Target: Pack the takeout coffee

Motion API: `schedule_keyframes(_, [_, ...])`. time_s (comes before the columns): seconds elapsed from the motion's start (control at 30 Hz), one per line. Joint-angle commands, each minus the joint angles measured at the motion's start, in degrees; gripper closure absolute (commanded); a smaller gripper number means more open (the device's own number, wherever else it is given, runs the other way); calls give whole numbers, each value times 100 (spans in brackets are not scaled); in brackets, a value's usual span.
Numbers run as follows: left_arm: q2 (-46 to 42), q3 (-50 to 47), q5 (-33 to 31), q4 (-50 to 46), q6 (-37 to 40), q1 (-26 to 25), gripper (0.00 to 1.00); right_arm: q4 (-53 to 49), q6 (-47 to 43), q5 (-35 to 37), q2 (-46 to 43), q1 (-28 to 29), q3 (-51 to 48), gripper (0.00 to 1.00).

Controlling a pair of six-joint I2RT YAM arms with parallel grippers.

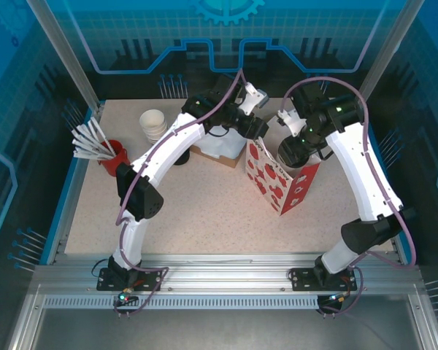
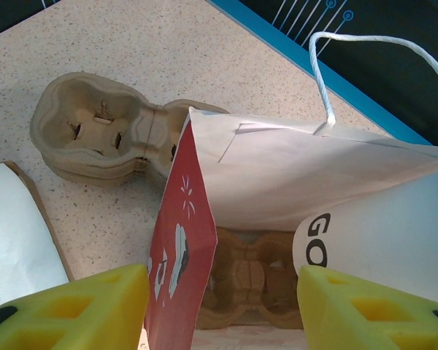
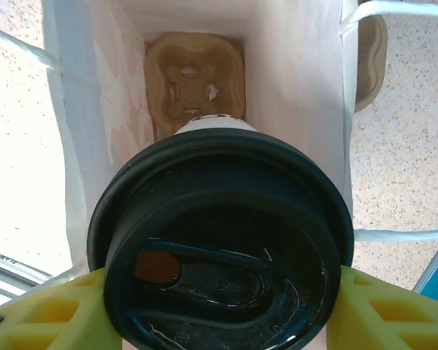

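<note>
I am looking at a speckled beige table (image 1: 204, 219) inside a booth of blue-patterned panels, with both arms reaching to the far middle. A red-and-white paper bag (image 1: 281, 182) with white cord handles stands upright, right of centre, with its mouth open.

The right tool (image 3: 219, 306) is clamped on the takeout coffee (image 3: 219, 240), a pale paper cup under a round black plastic lid, with one yellow finger on each side just below the lid. The cup hangs in the mouth of the bag, between its white inner walls. Directly under it, a brown moulded-pulp cup carrier (image 3: 193, 80) lies on the bag's bottom. I cannot tell how far above the carrier the cup is.

The left tool (image 2: 219, 277) stands with its jaws wide apart at the bag's left edge. The red side wall rises between its yellow fingers (image 2: 73, 310), and I see neither finger pressing on the paper. From that wrist I can see the cup's white side just inside the bag.

A second pulp carrier (image 2: 95, 131) lies on the table just beyond the bag. Farther left are a stack of white paper cups (image 1: 153, 124) and a red cup of white sticks (image 1: 111, 157).
</note>
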Motion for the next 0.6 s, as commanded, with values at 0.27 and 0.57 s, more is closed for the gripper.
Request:
schedule_keyframes(0.27, [-58, 182, 26, -78, 73, -7, 40, -325, -79, 144, 400, 89, 175, 56])
schedule_keyframes(0.57, [-172, 147, -93, -105, 91, -6, 38, -352, -105, 148, 603, 89, 91, 56])
